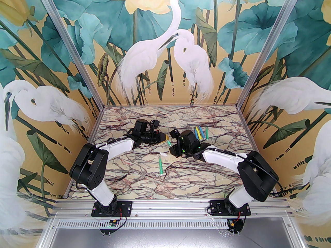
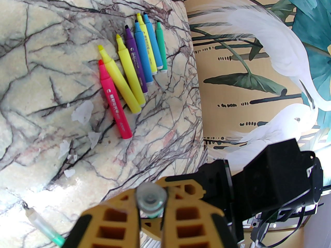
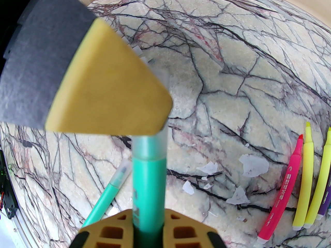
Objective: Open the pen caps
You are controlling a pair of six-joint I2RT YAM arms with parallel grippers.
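Between the two arms, mid-table: left gripper (image 2: 152,203) clamped on the clear plastic cap (image 2: 151,195) of a slim green marker pen (image 3: 148,169); right gripper (image 3: 148,216) clamped on that pen's body, tip to tip with the left. Second capped green pen (image 1: 160,165) lies flat, base-side of both grippers. Pale translucent scraps (image 2: 82,111) beyond the left fingers; past those, a row of uncapped coloured pens (image 2: 134,61) on the marble-patterned table (image 1: 129,177)

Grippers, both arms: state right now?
Left gripper: shut on the clear pen cap.
Right gripper: shut on the green pen, at its body.
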